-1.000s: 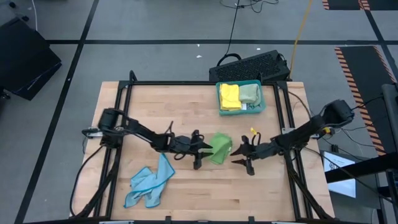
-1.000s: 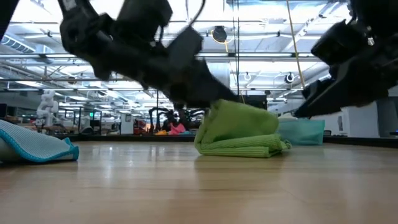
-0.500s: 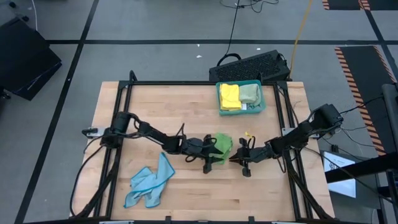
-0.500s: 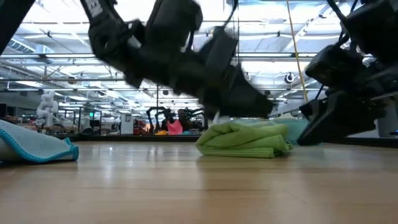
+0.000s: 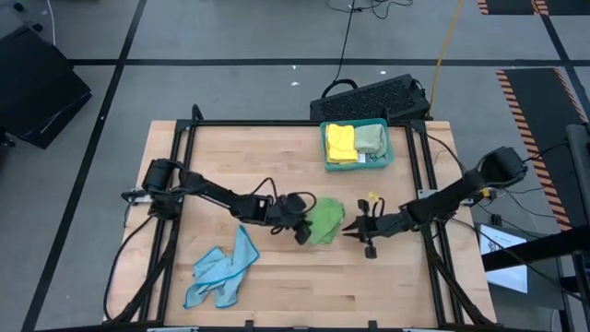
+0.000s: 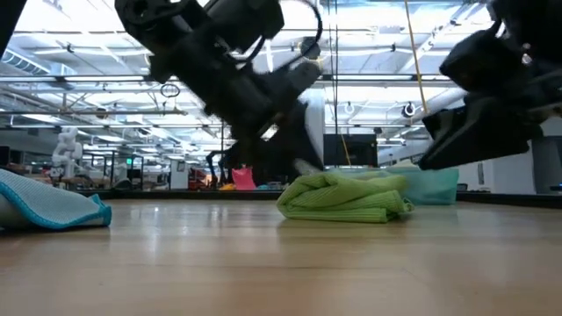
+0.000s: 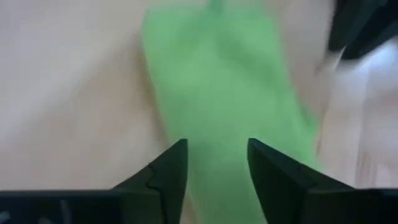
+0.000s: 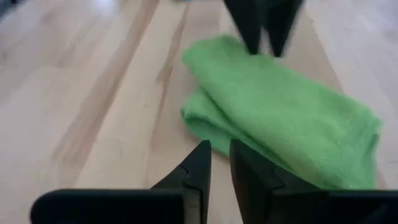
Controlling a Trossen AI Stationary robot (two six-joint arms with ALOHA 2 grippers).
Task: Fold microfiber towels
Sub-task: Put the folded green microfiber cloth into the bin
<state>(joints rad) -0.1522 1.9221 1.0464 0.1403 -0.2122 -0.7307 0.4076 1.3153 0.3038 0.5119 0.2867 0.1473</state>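
Now we hover the left gripper (image 5: 300,224), fingers parted and empty, beside the bright green towel (image 5: 325,221) lying folded below the teal tray (image 5: 355,162), while the right gripper (image 5: 361,229), fingers narrowed and empty, should press evenly.

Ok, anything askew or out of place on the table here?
Only the light blue towel, lying crumpled and unfolded near the table's front left. The bright green towel sits folded mid-table, and two more lie folded in the teal tray.
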